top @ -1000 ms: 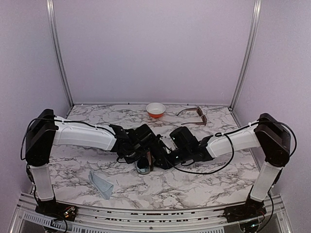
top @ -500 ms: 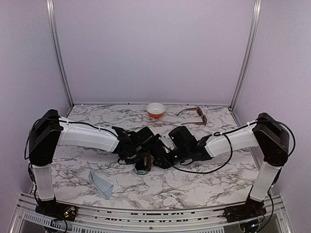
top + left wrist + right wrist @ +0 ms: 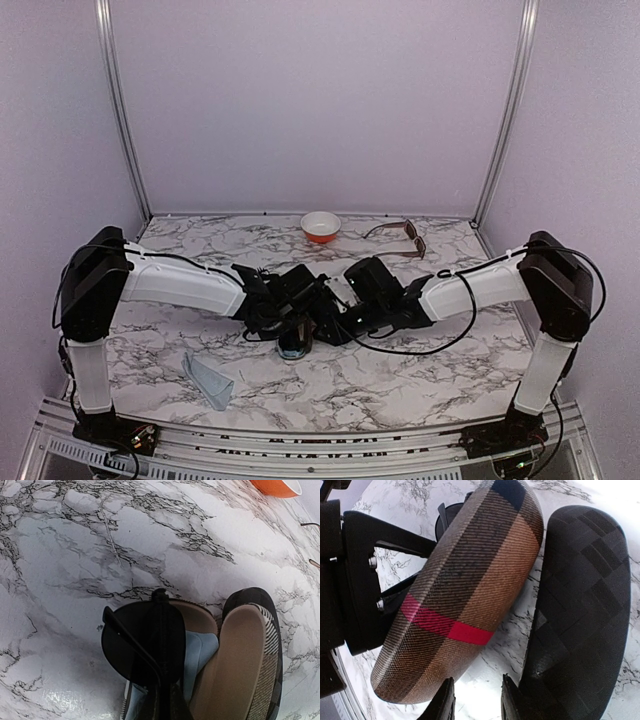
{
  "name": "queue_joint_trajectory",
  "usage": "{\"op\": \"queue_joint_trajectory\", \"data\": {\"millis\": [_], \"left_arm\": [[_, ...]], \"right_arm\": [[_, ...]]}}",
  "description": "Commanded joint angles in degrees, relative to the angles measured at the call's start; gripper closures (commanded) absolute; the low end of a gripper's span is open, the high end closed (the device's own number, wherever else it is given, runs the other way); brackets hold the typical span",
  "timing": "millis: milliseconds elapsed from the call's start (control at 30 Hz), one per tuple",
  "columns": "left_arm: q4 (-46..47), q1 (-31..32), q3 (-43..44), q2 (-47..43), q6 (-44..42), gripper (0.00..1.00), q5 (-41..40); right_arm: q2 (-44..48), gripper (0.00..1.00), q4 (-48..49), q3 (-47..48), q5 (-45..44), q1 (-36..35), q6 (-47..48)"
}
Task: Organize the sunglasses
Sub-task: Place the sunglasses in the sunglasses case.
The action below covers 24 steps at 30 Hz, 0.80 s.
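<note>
In the left wrist view my left gripper (image 3: 167, 702) is shut on the small black sunglasses (image 3: 142, 647). Their round dark lens hangs over the open brown case (image 3: 240, 665), which has a blue cloth (image 3: 200, 647) inside and its beige lid standing open. The right wrist view shows the case's plaid outside with its red stripe (image 3: 465, 595), and the black case (image 3: 580, 615) beside it. My right gripper (image 3: 476, 700) is open between the two cases, with bare table in the gap. From above, both grippers meet over the brown case (image 3: 295, 343). The brown sunglasses (image 3: 402, 238) lie at the back right.
An orange bowl (image 3: 320, 226) stands at the back middle of the marble table (image 3: 440, 370). A folded light-blue cloth (image 3: 210, 378) lies near the front left. Walls close in the table on three sides.
The left arm has swung a little to the right and the right gripper has crept left. The brown case under them looks about as wide as before from above.
</note>
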<state>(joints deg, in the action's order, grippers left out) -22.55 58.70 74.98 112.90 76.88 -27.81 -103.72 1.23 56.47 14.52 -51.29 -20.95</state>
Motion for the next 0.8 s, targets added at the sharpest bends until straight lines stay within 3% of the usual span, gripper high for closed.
{"op": "queue_joint_trajectory", "data": {"millis": [0, 300, 533, 767], "left_arm": [[-1.0, 0.1, -2.4, 0.9, -0.3, 1.00, -1.0], [0.2, 0.0, -2.2, -0.6, -2.2, 0.90, -1.0], [5.0, 0.0, -3.7, -1.5, -6.3, 1.00, 0.4], [10.9, -0.1, -6.5, -3.1, -9.9, 1.00, 3.5]], "right_arm": [[-0.9, 0.69, -1.1, 2.8, 0.2, -0.5, 0.3], [-1.1, 0.69, -2.3, 4.1, -0.3, -0.6, 0.8], [-1.4, 0.69, -3.0, 4.9, -0.5, -0.6, 1.0], [-1.3, 0.69, -3.2, 5.0, -0.4, -0.6, 1.1]]}}
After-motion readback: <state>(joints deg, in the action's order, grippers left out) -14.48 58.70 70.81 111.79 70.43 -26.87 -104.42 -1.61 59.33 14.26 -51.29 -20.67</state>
